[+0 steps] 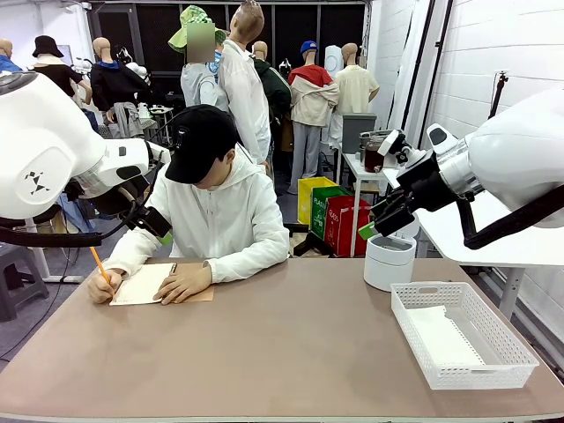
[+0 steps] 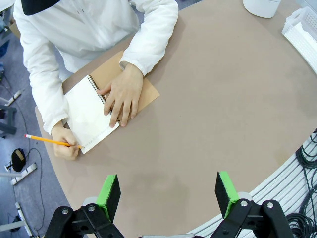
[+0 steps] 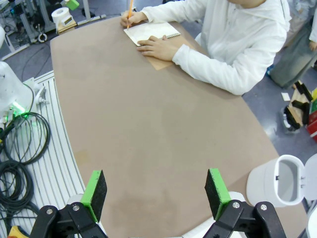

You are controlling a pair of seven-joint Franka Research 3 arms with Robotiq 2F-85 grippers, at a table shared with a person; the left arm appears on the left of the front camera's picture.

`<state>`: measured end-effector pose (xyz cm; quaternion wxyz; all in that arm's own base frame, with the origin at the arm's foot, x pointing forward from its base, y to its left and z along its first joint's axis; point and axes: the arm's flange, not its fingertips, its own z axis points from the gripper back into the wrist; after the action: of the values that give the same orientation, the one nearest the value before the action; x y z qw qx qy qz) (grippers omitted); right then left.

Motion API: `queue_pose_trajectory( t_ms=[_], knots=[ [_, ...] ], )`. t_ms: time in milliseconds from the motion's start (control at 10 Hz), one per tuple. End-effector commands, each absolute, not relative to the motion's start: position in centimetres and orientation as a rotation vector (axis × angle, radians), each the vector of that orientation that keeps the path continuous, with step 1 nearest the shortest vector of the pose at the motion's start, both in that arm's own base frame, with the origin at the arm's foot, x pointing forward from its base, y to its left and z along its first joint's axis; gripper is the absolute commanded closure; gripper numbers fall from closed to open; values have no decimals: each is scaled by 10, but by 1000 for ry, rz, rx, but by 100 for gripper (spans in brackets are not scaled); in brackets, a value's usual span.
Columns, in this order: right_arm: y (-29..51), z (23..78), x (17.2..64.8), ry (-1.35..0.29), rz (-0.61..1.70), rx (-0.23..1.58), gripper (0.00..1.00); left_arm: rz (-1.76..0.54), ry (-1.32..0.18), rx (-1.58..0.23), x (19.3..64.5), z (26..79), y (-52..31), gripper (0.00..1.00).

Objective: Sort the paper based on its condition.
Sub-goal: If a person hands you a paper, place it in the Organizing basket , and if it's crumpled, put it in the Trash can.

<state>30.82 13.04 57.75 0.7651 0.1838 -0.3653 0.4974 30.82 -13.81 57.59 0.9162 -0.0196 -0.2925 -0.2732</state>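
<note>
A white sheet of paper point(image 1: 443, 336) lies flat inside the white mesh basket point(image 1: 414, 328) at the table's right. Across the table a person writes with an orange pencil point(image 2: 49, 141) on the open page of a spiral notebook point(image 2: 89, 116) with a brown cover, one hand point(image 2: 120, 96) pressed flat on it. My left gripper point(image 2: 168, 194) hangs open high above the table's near left, nothing between its green pads. My right gripper point(image 3: 156, 192) is open too, raised above the table's right side, over the white bin point(image 1: 389, 261).
The round white bin point(image 3: 280, 179) with its lid flipped open stands behind the basket point(image 2: 303, 27). The brown table point(image 1: 282, 352) is bare across its middle and front. Cables point(image 3: 22, 141) lie on the ribbed rail beside the table. Red and green boxes point(image 1: 339, 216) sit on the floor behind.
</note>
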Motion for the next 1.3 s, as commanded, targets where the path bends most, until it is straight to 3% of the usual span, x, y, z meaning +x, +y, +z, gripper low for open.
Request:
queue_pose_trajectory(
  t_ms=[0,1200],
  knots=[
    [131,577,308,-794,1089,397,0,-562,-602,-42,308,576,-137,0],
    [131,577,308,-794,1089,397,0,-562,-602,-42,308,576,-137,0]
  ],
)
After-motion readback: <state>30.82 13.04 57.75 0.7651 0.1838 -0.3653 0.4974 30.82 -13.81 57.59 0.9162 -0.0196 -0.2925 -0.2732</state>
